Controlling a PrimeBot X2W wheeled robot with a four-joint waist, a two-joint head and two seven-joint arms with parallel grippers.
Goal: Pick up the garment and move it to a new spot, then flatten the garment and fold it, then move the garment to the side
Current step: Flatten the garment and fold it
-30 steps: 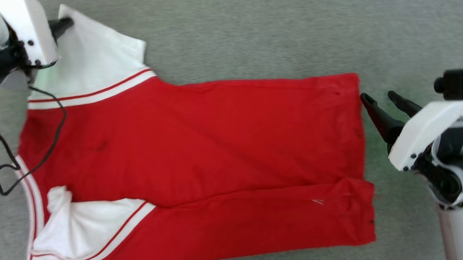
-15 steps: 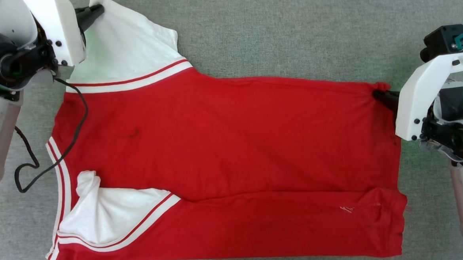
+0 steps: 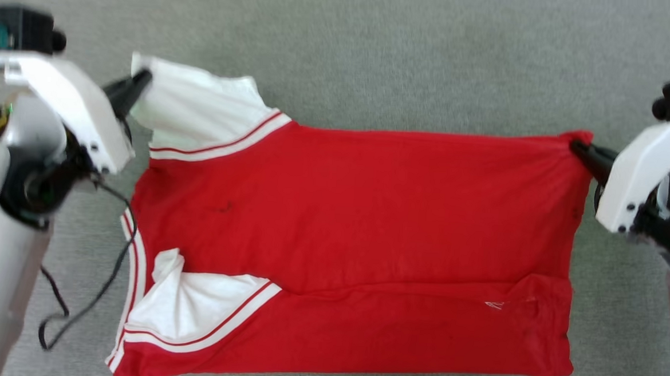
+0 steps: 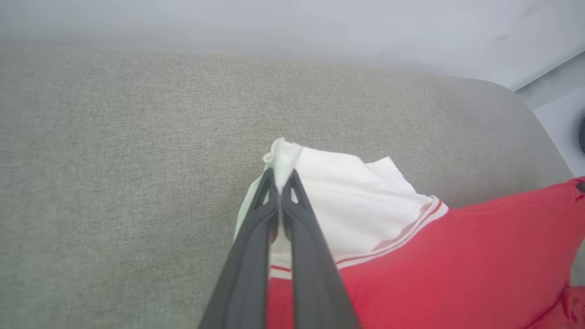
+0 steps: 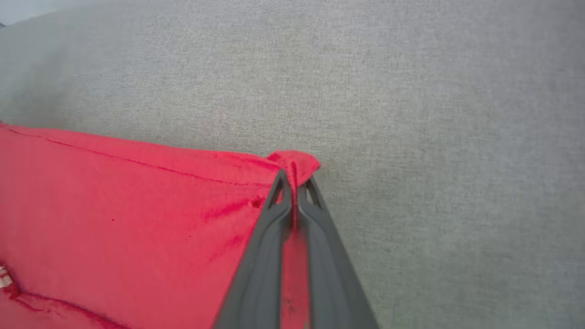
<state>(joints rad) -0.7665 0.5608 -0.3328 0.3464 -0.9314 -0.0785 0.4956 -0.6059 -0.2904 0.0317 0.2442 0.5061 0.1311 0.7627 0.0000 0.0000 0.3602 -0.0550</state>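
A grey-beige woven surface (image 3: pixel 376 52) is seen beneath everything, its cloth plain and evenly textured. The garment (image 3: pixel 356 212) is spread red and mostly flat across the middle of the surface, its length running left to right. Its striped-trim end is turned toward the surface's left edge and its plain hem toward the right edge. The left tool (image 3: pixel 141 79) is closed on the tip of the far white sleeve (image 3: pixel 201 109), which is drawn up toward the far left corner. In the left wrist view its fingers (image 4: pixel 256 246) are pressed together with a pinch of white cloth between them. The right tool (image 3: pixel 577 147) is clamped on the garment's far right corner, where the red cloth is bunched into a small peak. The near white sleeve (image 3: pixel 191 312) is crumpled on the red cloth toward the near left corner, and a crease is seen along the near side. A black cable (image 3: pixel 110 273) hangs in a loop from the left arm, over the garment's left edge. In the left wrist view a rounded corner of the surface is shown, with a pale, blurred wall (image 4: pixel 320 27) behind it.
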